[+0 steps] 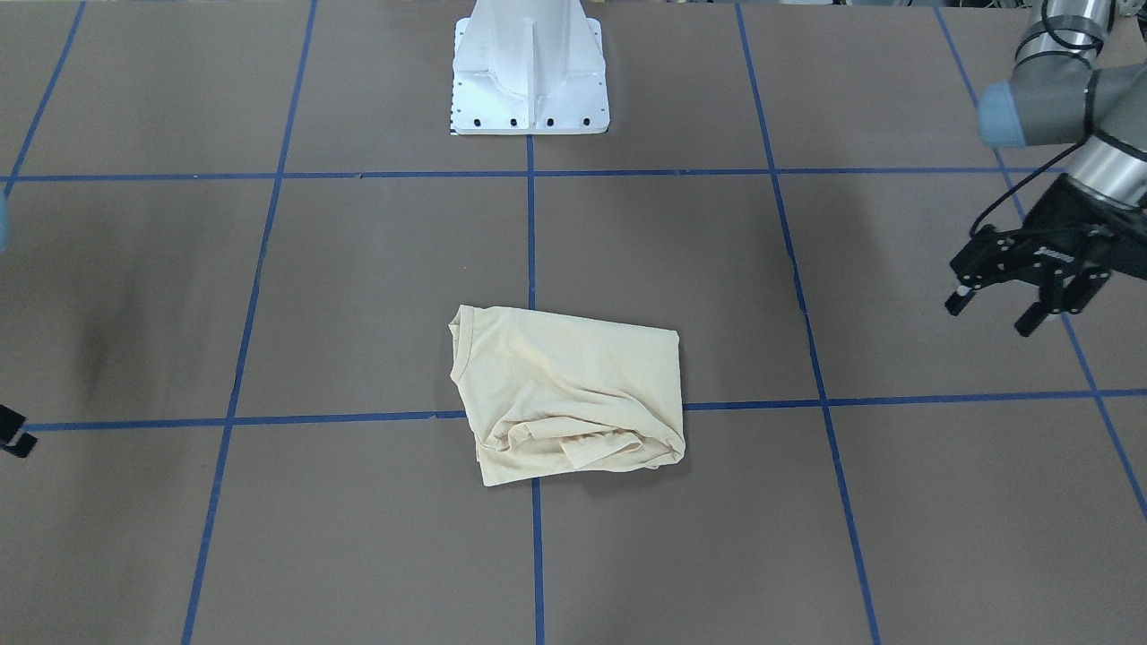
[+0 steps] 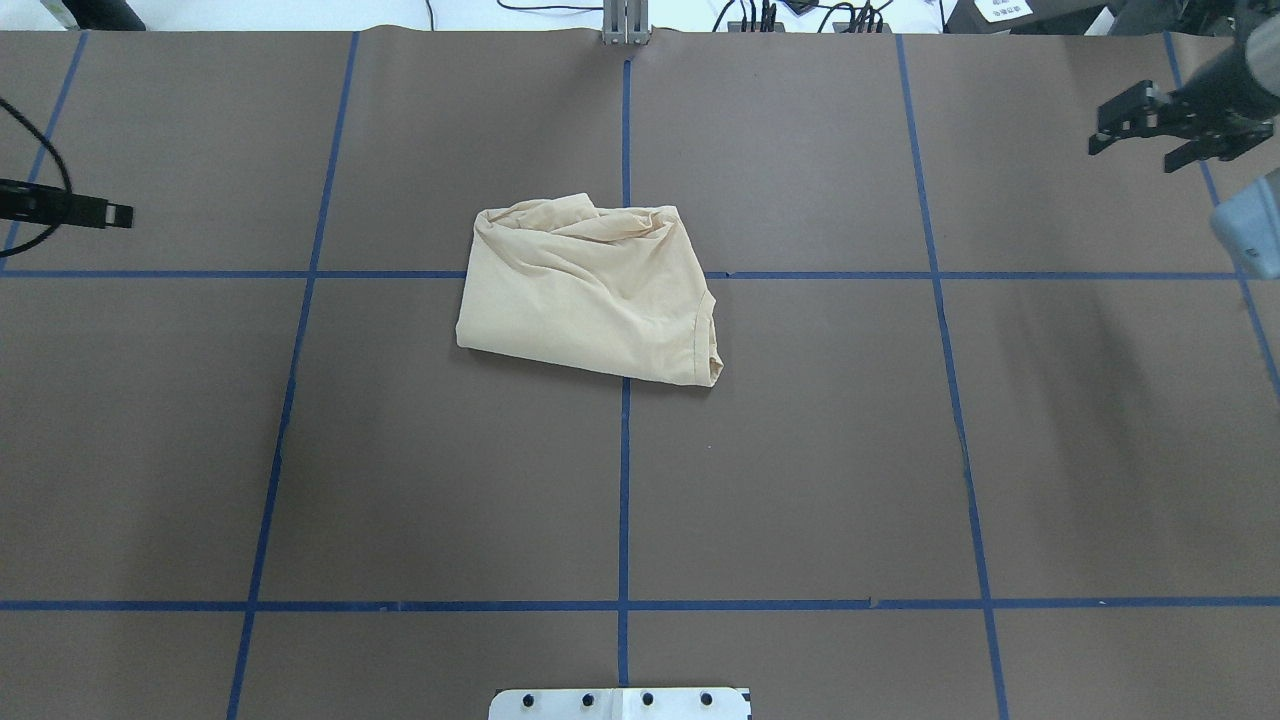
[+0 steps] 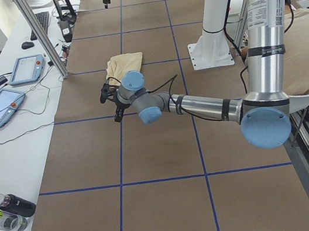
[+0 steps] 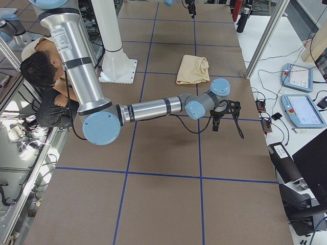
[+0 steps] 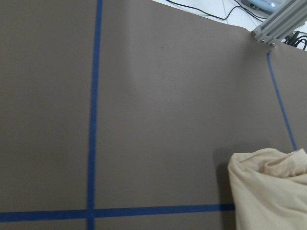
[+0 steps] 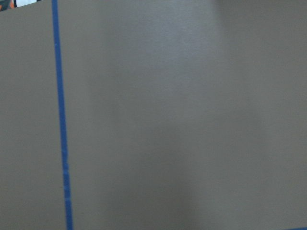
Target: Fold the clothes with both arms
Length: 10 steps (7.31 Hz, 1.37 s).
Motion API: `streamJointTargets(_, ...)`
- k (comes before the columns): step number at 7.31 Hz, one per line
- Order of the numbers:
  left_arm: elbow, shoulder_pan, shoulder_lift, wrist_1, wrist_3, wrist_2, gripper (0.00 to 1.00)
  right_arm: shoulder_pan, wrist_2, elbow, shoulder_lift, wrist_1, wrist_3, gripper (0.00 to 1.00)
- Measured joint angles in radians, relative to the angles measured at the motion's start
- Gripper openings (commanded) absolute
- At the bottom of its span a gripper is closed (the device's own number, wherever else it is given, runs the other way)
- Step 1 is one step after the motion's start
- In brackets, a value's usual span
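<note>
A table covered in brown paper [image 2: 400,450] is marked into large squares by blue tape lines [image 2: 623,480]. Near its middle lies a pale cream-yellow thin shirt [image 2: 590,290], folded into a rough, wrinkled rectangle. It sits across the crossing of two tape lines. A stitched hem shows along one short edge, on the robot's right, and loose bunched folds run along the edge farthest from the robot.

The black two-finger left gripper [image 1: 993,313] hangs above the table well out to the shirt's left side. Its fingers are spread wide with nothing between them. The black two-finger right gripper [image 2: 1135,148] is near the far right corner of the table, well apart from the shirt. Its fingers also seem parted and empty, though it is small and partly cut off by the frame edge.

The white pedestal base [image 1: 529,81] stands at the table's near edge, in line with the shirt. The left wrist view catches one corner of the shirt; the right wrist view shows only paper and tape.
</note>
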Motion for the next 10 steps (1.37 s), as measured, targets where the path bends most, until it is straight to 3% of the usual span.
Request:
streamJointTargets(2,0.003,-0.21,0.038,0.244,0.391,-0.084,1.0,0.136,0.032,0.002,-0.071,-0.172,-0.384,1.0)
streamJointTargets(4,-0.038,-0.351,0.07,0.456,0.59,-0.118,1.0,0.243,0.076,0.052,-0.162,-0.29,-0.608,1.0)
streamJointTargets(6,-0.082,-0.379,0.144,0.51,0.612,-0.166,1.0,0.265,0.079,0.16,-0.267,-0.314,-0.656,1.0)
streamJointTargets(10,-0.078,-0.379,0.141,0.518,0.606,-0.181,1.0,0.24,0.073,0.268,-0.325,-0.398,-0.665,1.0)
